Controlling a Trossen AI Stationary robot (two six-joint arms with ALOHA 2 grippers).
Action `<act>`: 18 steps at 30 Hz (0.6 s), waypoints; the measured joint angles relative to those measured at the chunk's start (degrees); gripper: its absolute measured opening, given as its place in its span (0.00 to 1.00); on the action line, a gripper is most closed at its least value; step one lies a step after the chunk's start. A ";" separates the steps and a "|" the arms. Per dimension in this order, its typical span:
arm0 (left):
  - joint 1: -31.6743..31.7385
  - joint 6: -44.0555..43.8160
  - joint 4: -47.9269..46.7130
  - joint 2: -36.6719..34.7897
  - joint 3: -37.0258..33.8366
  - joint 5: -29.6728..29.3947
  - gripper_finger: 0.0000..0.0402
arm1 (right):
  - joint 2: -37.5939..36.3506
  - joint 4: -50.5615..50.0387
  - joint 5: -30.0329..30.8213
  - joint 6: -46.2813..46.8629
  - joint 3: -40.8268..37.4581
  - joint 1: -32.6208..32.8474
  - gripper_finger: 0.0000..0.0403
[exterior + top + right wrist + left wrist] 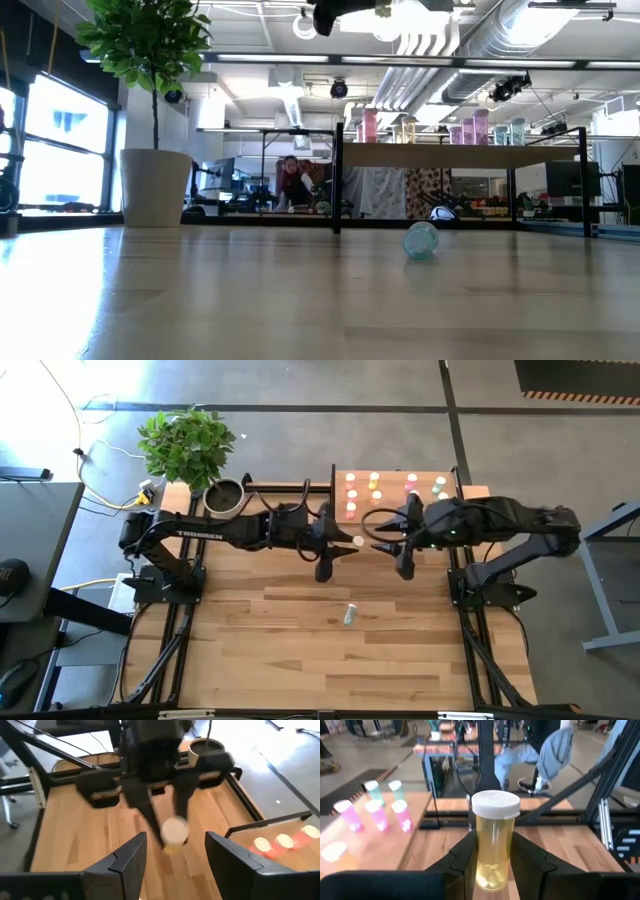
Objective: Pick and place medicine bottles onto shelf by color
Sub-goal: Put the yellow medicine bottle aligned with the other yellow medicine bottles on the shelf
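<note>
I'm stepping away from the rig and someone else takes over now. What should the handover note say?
Left gripper: shut on the yellow bottle, held upright above the table beside the shelf.
Right gripper: open, empty, facing the left one.
Done: about a dozen bottles stand on the shelf.
Left: place the yellow bottle; one pale bottle lies on the table.

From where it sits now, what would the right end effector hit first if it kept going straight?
The yellow bottle held in the left end effector, which lies directly beyond the right end effector's open fingers. How far off is unclear.
</note>
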 joint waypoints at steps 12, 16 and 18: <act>-0.75 -0.02 1.04 1.69 -0.04 -1.26 0.23 | 5.09 -0.11 -8.37 -2.37 0.00 -4.58 0.48; -0.73 -0.02 0.94 1.69 -0.04 -1.26 0.23 | 6.63 -0.18 -8.70 -2.37 -0.02 -5.14 0.48; -0.76 -0.02 1.00 1.69 -0.04 -1.26 0.23 | 7.35 -0.26 -8.71 -2.37 -0.02 -5.19 0.48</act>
